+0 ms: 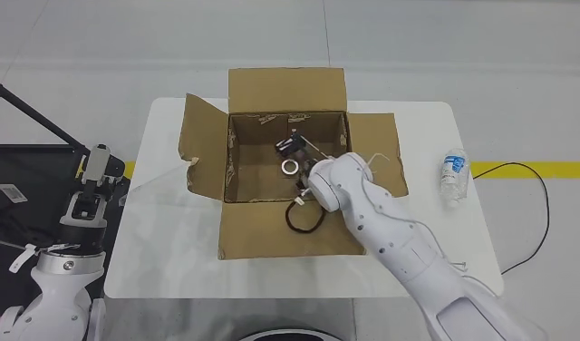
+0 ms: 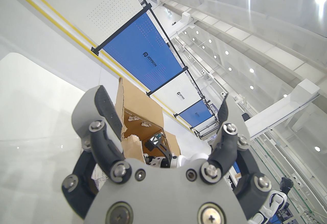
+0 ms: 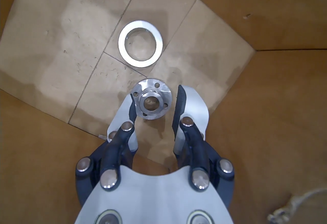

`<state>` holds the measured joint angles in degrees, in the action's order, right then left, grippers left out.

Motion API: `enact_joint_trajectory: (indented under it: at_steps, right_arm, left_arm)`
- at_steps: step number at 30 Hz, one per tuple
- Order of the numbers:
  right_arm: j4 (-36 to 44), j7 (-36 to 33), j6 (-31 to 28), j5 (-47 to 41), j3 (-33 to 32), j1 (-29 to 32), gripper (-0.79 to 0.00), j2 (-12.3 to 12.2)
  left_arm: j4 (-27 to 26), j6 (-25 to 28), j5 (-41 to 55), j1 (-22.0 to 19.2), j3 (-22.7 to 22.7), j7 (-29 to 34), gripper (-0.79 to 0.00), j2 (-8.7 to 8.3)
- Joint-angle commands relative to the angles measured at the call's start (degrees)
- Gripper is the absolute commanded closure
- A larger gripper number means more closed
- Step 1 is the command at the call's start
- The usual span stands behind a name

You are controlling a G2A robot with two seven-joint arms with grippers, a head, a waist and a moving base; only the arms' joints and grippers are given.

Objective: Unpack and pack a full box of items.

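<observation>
Where the top view looks down, an open brown cardboard box [image 1: 286, 89] sits mid-table on the white table [image 1: 163, 250], the right arm reaching in from 5 o'clock beside a plain silver metal ring [image 1: 289, 167]; a clear plastic water bottle [image 1: 455, 174] lies at 3 o'clock. From the left wrist, the left gripper [image 2: 163, 97] is spread wide, holding nothing. From the right wrist, the right gripper [image 3: 155, 96] stands open around a silver flanged metal disc [image 3: 151, 103] on the box floor, the ring just beyond.
</observation>
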<state>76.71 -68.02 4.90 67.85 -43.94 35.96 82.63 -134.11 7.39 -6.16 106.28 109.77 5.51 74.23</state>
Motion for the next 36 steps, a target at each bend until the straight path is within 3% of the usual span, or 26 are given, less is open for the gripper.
enact_joint_trajectory:
  at_steps: [1,2,6,11,15,19,25,30,36]
  right_arm:
    - [3.80,-0.53,-0.21,0.33,-2.70,0.92,-0.382,-0.69]
    - [6.46,-1.01,-0.33,0.40,-4.69,1.71,-0.385,-1.19]
    - [20.23,-3.81,-1.79,2.27,-15.17,6.78,-0.619,-3.71]
    - [32.36,-5.36,-3.89,5.59,-27.33,13.38,-0.760,-5.98]
    - [35.76,-4.82,-3.79,7.75,-36.98,16.84,-0.776,-7.18]
    - [31.65,-4.04,-4.04,10.35,-43.80,16.72,-0.785,-8.03]
    - [16.36,-3.44,-3.90,13.74,-49.53,13.00,-0.785,-9.00]
    - [3.49,-3.44,-5.67,14.81,-51.16,9.08,-0.785,-9.69]
    - [-6.27,-4.11,-8.51,16.59,-51.34,5.85,-0.785,-10.43]
  left_arm:
    - [0.00,0.00,0.00,0.00,0.00,0.00,-0.785,0.00]
    - [0.00,0.00,0.00,0.00,0.00,0.00,-0.785,0.00]
    - [0.00,0.00,0.00,0.00,0.00,0.00,-0.785,0.00]
    - [0.00,0.00,0.00,0.00,0.00,0.00,-0.785,0.00]
    - [0.00,0.00,0.00,0.00,0.00,0.00,-0.785,0.00]
    - [0.00,0.00,0.00,0.00,0.00,0.00,-0.785,0.00]
    - [0.00,0.00,0.00,0.00,0.00,0.00,-0.785,0.00]
    - [0.00,0.00,0.00,0.00,0.00,0.00,-0.785,0.00]
    - [0.00,0.00,0.00,0.00,0.00,0.00,-0.785,0.00]
